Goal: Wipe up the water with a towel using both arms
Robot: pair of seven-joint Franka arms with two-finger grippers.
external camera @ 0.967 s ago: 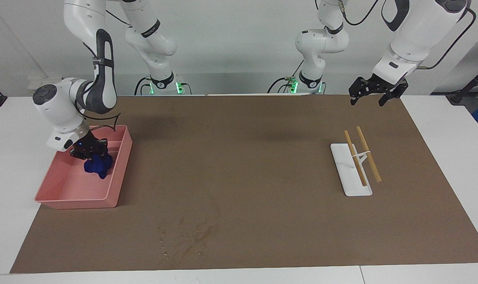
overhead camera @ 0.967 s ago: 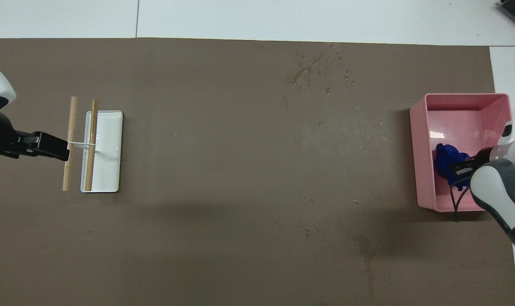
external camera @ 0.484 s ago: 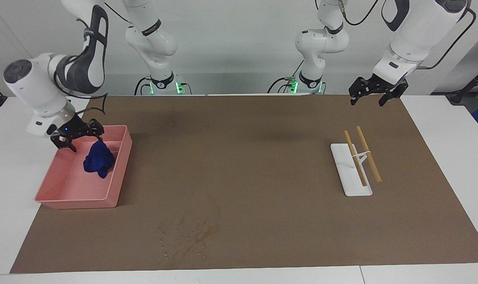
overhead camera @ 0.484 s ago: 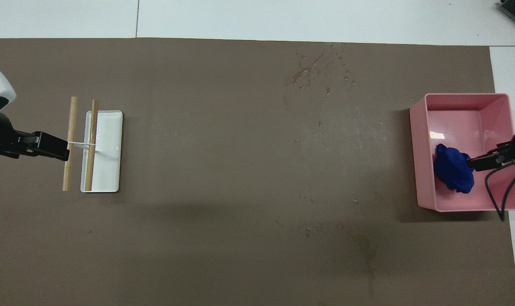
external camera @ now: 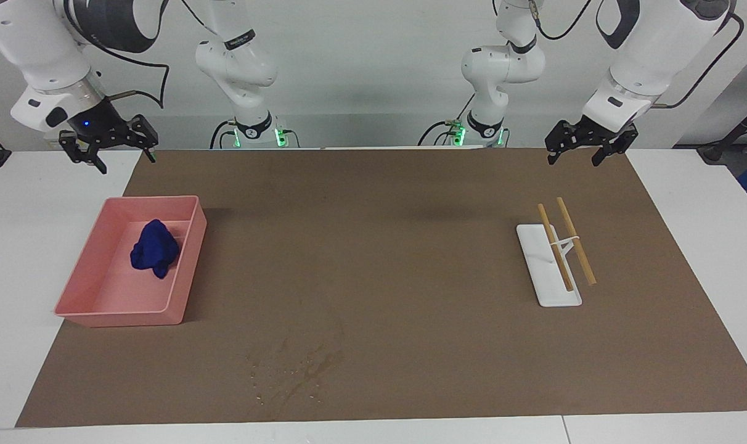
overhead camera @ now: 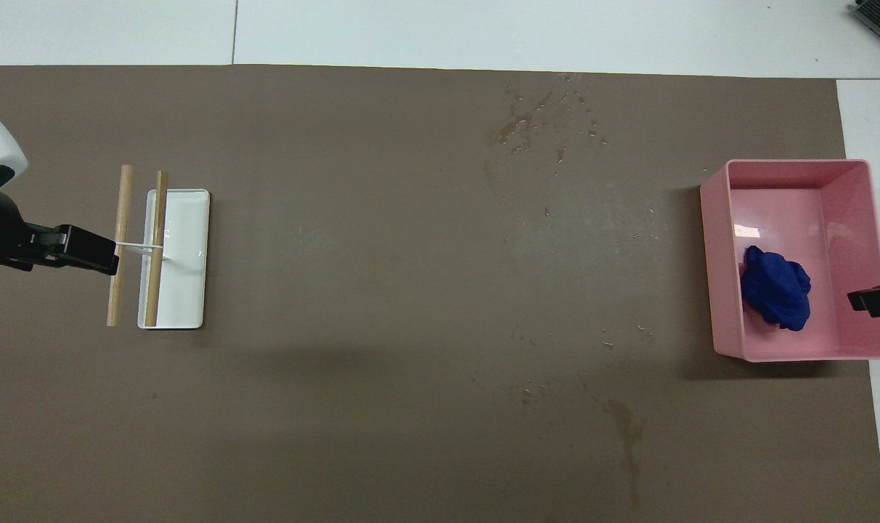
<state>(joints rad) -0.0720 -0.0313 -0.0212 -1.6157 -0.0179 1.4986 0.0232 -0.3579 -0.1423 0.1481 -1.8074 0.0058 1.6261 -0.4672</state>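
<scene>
The blue towel (external camera: 155, 250) lies as a wrinkly lump in the pink tray (external camera: 118, 316) at the right arm's end of the table; it also shows in the overhead view (overhead camera: 776, 296). My right gripper (external camera: 125, 159) is open and empty, raised high over the table edge on the robots' side of the tray; only its tip (overhead camera: 876, 300) shows from above. The water (external camera: 293, 370) is a patch of droplets and damp streaks on the mat far from the robots, also seen from above (overhead camera: 545, 120). My left gripper (external camera: 572, 160) is open and waits, raised at the left arm's end.
A white flat holder (external camera: 549, 274) with two wooden sticks (external camera: 575, 242) across it lies at the left arm's end; from above the left gripper (overhead camera: 99, 252) overlaps the sticks. A brown mat (external camera: 386, 259) covers the table. Faint damp marks (overhead camera: 621, 421) lie nearer the robots.
My right gripper was down on the towel in the tray, then let go and rose up and back toward the robots. The towel stayed in the tray. The left arm has not moved.
</scene>
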